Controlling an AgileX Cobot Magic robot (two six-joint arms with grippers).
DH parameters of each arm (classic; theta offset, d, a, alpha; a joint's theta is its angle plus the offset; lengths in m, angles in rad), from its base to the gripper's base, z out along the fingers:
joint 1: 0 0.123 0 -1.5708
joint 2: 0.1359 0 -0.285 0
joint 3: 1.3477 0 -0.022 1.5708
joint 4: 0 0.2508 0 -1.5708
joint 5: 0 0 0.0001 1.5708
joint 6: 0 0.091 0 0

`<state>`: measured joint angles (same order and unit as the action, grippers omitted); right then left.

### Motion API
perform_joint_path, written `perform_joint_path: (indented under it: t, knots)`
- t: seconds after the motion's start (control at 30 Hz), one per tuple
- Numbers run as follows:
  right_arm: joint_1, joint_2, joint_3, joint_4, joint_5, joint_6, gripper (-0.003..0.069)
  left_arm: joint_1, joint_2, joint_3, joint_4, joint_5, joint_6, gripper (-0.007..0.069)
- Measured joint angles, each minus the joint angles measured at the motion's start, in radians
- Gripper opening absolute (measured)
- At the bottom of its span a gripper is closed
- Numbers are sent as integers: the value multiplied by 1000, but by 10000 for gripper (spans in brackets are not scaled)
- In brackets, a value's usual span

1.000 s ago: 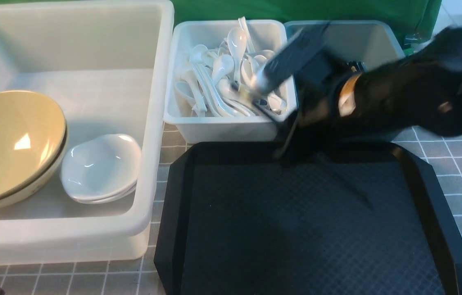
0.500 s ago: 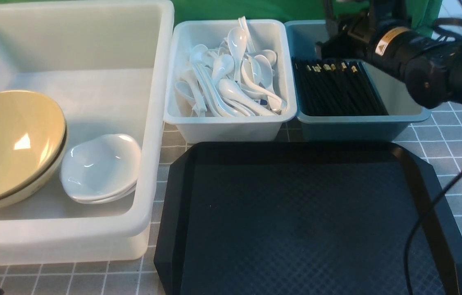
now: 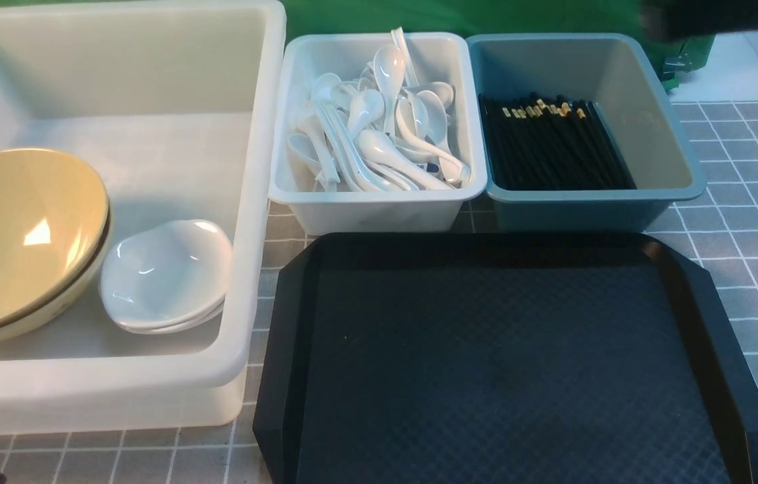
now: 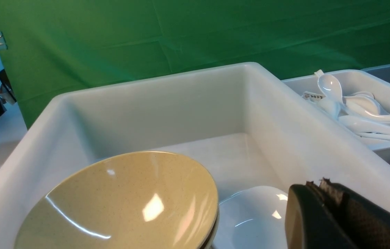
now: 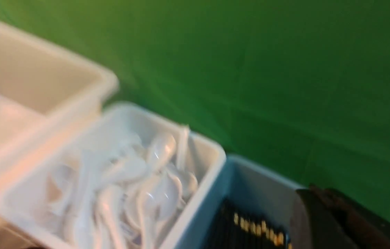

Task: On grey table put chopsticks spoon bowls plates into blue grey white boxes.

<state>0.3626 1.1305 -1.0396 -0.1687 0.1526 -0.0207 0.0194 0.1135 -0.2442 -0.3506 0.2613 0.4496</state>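
Sorting looks complete: your black textured tray [image 3: 513, 363] sits bare; both grippers are empty; verify.

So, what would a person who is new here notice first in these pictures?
Probably the big black tray lying bare in front, on the grey table. Next, the tan bowls stacked beside the small white plates in the large white box on the left. Behind the tray, white spoons fill the middle box, and black chopsticks lie in the blue-grey one.
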Motion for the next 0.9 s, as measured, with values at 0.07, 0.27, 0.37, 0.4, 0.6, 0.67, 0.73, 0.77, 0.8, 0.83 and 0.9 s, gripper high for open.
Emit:
perform_joint_path:
  t: [0.07, 0.27, 0.37, 0.4, 0.6, 0.67, 0.73, 0.77, 0.8, 0.83, 0.9]
  knots:
    - [11, -141, 141, 0, -81, 1, 34, 0, 0, 0, 0, 0, 0, -10]
    - [15, -451, 555, 0, -277, 73, 34, 0, 0, 0, 1, 0, 0, -10]
    - [15, -575, 724, 0, -318, 81, 34, 0, 0, 0, 1, 0, 0, -10]
    - [15, -631, 796, 0, -322, 81, 34, 0, 0, 0, 1, 0, 0, -10]
    - [15, -910, 1052, -1, -308, 81, 34, 0, 0, 0, 3, 0, 0, -10]
    - [15, -1010, 1064, -1, -249, 81, 34, 0, 0, 0, 3, 0, 0, -10]
    - [15, -1093, 1067, -1, -139, 81, 34, 0, 0, 0, 3, 0, 0, -10]
    - [15, -1118, 1068, -1, -114, 76, 34, 0, 0, 0, 3, 0, 0, -10]
    - [12, -1131, 1069, -1, -91, 68, 34, 0, 0, 1, 3, 1, 0, -10]
    - [11, -1133, 1069, -1, -83, 66, 34, 0, 0, 1, 3, 1, 0, -10]
    - [-16, -1139, 1068, -1, -47, 56, 34, 0, -1, 1, 4, 0, 0, -10]
